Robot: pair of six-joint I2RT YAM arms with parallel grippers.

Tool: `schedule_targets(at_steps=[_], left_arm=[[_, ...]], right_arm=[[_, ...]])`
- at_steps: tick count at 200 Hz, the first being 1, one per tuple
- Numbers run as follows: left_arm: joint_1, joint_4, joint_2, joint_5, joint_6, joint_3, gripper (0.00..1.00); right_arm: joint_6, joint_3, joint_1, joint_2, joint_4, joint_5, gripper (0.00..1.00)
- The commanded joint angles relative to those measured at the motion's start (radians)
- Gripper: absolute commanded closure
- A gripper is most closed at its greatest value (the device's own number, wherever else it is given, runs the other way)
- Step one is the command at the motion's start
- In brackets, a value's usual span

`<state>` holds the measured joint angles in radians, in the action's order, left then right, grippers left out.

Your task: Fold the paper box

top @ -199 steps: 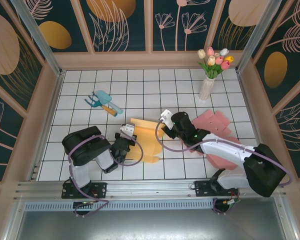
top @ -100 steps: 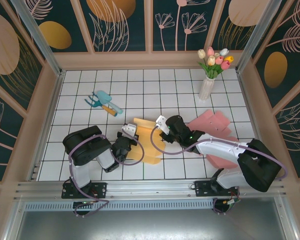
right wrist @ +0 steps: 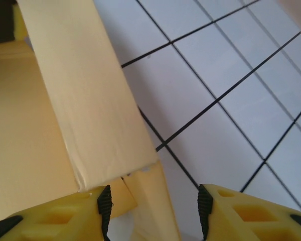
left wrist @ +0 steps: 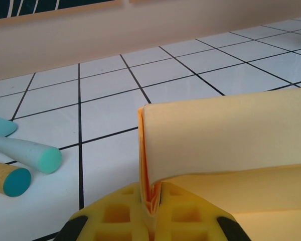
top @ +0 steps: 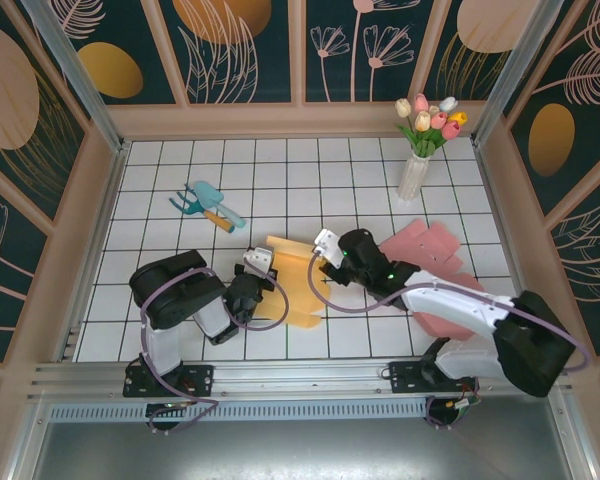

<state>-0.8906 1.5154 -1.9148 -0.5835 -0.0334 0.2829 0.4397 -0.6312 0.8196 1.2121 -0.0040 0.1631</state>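
Noted: left fingers (left wrist: 115, 217) clamped on yellow paper box (top: 295, 287) edge; right fingers (right wrist: 55, 219), apart, have closed in on raised flap (right wrist: 85, 100); fold underway

Paper box (top: 292, 282) lies at the centre of the table (top: 280, 165). Left tool (top: 254, 272) is at its left edge, right tool (top: 326, 252) at its far right corner. Stack of sheets (top: 432, 250) lies right of the box. Vase (top: 414, 176) stands behind that stack. Trowel set (top: 208, 206) lies to the left, behind the left tool.
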Motion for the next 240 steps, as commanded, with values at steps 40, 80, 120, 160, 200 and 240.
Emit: schedule_targets(at_steps=[40, 80, 120, 160, 200, 240], left_arm=[[-0.008, -0.02, -0.043, 0.006, 0.026, 0.006, 1.0], [-0.007, -0.026, -0.016, 0.013, 0.03, -0.001, 1.0], [-0.008, -0.033, -0.004, 0.021, 0.03, 0.001, 1.0], [-0.008, -0.038, -0.008, 0.02, 0.025, 0.005, 1.0], [-0.008, -0.034, -0.015, 0.016, 0.023, 0.007, 1.0], [-0.008, -0.035, -0.027, 0.019, 0.017, 0.015, 1.0]], right_arm=[[0.336, -0.03, -0.143, -0.228, -0.172, -0.106, 0.39], [0.557, -0.001, -0.408, -0.191, -0.223, -0.256, 0.39], [0.579, 0.031, -0.423, -0.087, -0.195, -0.371, 0.4], [0.559, 0.044, -0.331, 0.019, -0.091, -0.417, 0.41], [0.53, 0.014, -0.252, 0.145, -0.078, -0.398, 0.42], [0.474, 0.01, -0.219, 0.165, 0.012, -0.438, 0.44]])
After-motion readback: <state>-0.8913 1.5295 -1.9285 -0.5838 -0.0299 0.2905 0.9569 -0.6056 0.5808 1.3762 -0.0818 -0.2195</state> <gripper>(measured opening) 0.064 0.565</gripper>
